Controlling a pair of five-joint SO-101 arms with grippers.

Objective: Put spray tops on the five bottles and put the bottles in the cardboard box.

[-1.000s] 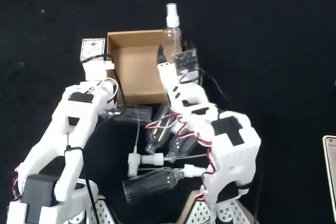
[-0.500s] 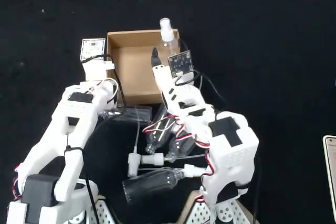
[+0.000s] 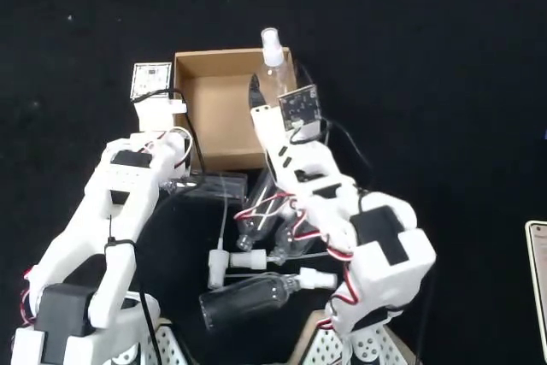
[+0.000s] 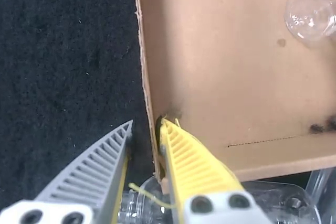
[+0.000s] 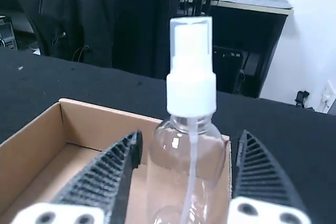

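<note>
Clear bottle (image 3: 276, 77), white spray top (image 3: 272, 45) on, upright in cardboard box (image 3: 224, 158) corner, other bottles (image 3: 248, 298) lying nearby

Black cloth table (image 3: 444, 83). Box (image 3: 218, 121) stands on it toward the far side, open side up. Small printed board on the left arm's wrist is just beside the box's far left corner. Clear bottle lies against or just by the box's near wall. Nearer the front, two bottles (image 3: 254, 228) lie side by side, partly under an arm. Another bottle (image 3: 244, 297) lies closest to the front edge, white top at its right end. Loose spray tops (image 3: 231, 261) lie between them. Arm bases (image 3: 162, 350) sit at the front edge. White flat object (image 3: 537, 271) at the right edge, well apart.
</note>
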